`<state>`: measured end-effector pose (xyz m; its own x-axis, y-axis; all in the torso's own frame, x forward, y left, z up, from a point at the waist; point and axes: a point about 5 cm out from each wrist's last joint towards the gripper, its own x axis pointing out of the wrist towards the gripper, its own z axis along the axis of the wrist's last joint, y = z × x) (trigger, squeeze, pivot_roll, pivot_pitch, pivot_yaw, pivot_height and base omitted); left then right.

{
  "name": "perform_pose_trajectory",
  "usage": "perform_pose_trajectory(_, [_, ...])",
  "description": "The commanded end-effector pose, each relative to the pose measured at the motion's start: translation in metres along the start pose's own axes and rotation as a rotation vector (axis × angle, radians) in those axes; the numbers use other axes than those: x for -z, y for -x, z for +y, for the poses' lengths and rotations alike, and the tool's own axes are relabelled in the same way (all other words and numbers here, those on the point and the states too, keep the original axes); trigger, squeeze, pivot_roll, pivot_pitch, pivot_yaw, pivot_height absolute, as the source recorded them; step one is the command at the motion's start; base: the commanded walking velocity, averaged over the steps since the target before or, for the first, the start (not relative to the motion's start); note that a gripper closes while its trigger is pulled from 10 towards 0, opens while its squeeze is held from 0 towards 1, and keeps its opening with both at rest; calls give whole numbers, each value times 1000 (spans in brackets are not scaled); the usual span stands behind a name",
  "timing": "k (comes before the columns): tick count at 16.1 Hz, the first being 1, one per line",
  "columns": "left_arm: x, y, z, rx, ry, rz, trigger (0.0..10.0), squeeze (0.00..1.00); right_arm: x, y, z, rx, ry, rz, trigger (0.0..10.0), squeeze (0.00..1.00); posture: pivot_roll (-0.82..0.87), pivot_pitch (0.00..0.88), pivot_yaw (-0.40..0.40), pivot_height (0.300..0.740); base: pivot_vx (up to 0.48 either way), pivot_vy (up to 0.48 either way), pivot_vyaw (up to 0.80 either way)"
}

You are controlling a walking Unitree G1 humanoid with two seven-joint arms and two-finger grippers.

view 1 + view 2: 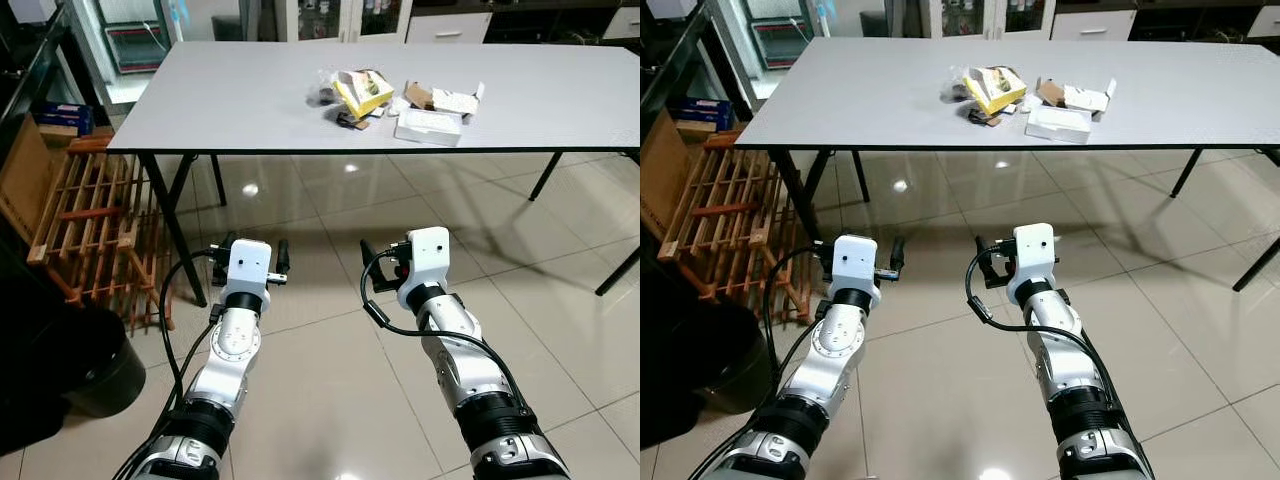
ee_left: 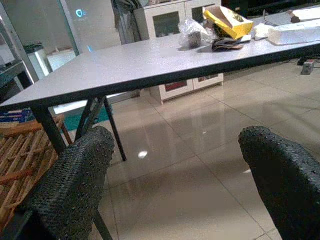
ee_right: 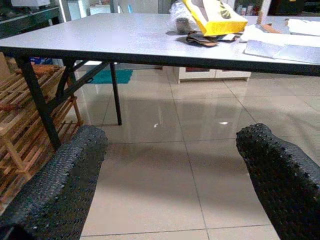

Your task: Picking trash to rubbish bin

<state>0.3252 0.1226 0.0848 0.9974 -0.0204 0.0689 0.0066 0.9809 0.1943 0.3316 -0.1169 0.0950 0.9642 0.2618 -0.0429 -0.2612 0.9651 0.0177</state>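
Left gripper (image 1: pixel 252 252) and right gripper (image 1: pixel 383 268), both spread wide, empty, low before the table (image 1: pixel 240 95). Beyond, on top: trash (yellow box (image 1: pixel 362 92), white carton (image 1: pixel 428 126)). Probably light, crushable; best pinched across the box's walls.

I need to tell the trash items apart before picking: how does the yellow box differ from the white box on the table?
The yellow box is bright yellow, tipped at an angle and gaping open; the white box is pale, lying flat and low. The yellow box sits amid crumpled wrappers toward the robot's left; the white box lies to its right, nearer the table edge. Both rest on the table, beyond both open hands.
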Motion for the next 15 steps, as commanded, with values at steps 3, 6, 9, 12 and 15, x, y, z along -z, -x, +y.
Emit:
perform_pose_trajectory(3, [1,0,1,-19,-8,12,10000,0,-2,0,-1,1,3,-4,10000,0,25,33,-8,740,0,-334,0])
perform_pose_trajectory(6, [2,0,1,-21,-12,14,10000,0,-1,1,-1,-1,6,-1,10000,0,25,34,-9,740,0,-410,0])
perform_pose_trajectory(9, [2,0,2,-27,-12,17,10000,0,-1,1,-1,-3,7,0,10000,0,26,34,-10,740,0,-480,0])
perform_pose_trajectory(12, [3,0,3,-33,-11,21,10000,0,-1,1,0,-4,6,2,10000,0,25,35,-9,740,0,-436,0])
perform_pose_trajectory(15, [3,0,3,-32,-11,22,10000,0,0,1,0,-4,4,3,10000,0,24,35,-9,740,0,-349,0])
